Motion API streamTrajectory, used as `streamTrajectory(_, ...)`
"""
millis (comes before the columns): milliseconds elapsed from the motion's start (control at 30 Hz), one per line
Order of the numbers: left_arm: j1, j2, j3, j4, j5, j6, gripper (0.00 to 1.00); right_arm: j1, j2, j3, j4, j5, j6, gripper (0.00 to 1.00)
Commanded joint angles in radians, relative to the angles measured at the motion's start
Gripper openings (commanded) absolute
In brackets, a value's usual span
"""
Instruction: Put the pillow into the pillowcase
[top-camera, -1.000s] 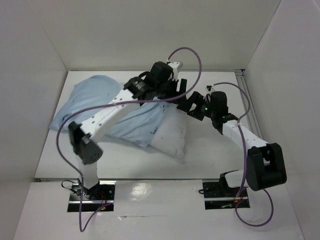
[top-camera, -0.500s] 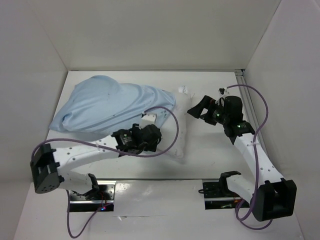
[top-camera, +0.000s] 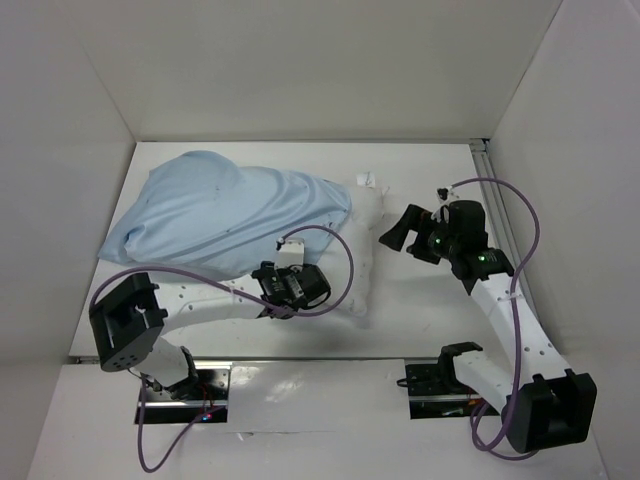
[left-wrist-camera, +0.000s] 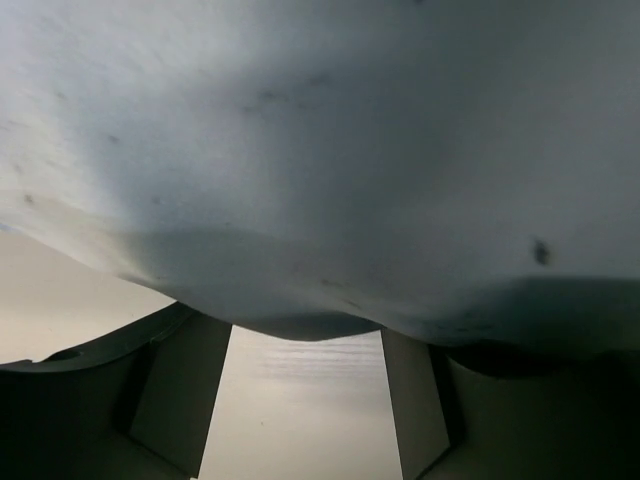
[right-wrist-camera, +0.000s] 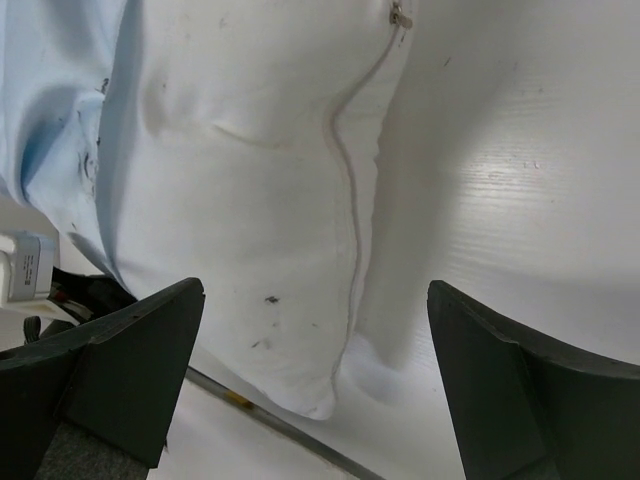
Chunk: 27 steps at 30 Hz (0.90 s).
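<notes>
Your left arm (top-camera: 190, 305) lies low and folded along the near edge of the worktop (top-camera: 420, 310), elbow by the near left corner, forearm running right. The left gripper (top-camera: 305, 287) sits against the near side of the bundle. In its wrist view the fingers (left-wrist-camera: 175, 390) stand apart, with speckled cloth bulging just above the gap. You cannot tell from there whether that cloth is pillow or pillowcase.

Your right arm (top-camera: 510, 320) rises from the near right corner, and its forearm reaches up and left. The right gripper (top-camera: 395, 228) points at the bundle's right end without touching it. Its jaws are spread wide and hold nothing.

Count it up: two arms, one pillow, one pillowcase. The pillow (top-camera: 365, 235) lies mid-worktop, with only its white right end showing. From the right wrist you see its side seam and a zip pull (right-wrist-camera: 400, 15) at the top. The pillowcase (top-camera: 215, 210) covers the rest and stretches toward the far left corner. Its blue edge (right-wrist-camera: 50, 100) meets the white along the left of that view.
</notes>
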Motion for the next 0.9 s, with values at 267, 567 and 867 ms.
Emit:
streamTrajectory(267,0.04,0.0,-0.041,0.008,-0.03,-0.094,0.64,-0.005,-0.008,0.038,-0.084,-0.061,-0.101,1.0)
streamTrajectory(567,0.002,-0.075,0.073,-0.082,0.038,-0.045,0.0,0.184,0.107,-0.04,0.057,-0.185,-0.043,1.0)
streamTrajectory(867,-0.027,-0.124,0.377,-0.015,0.275,0.145,0.0,0.429,0.311,0.036,0.356,-0.13,0.081,0.23)
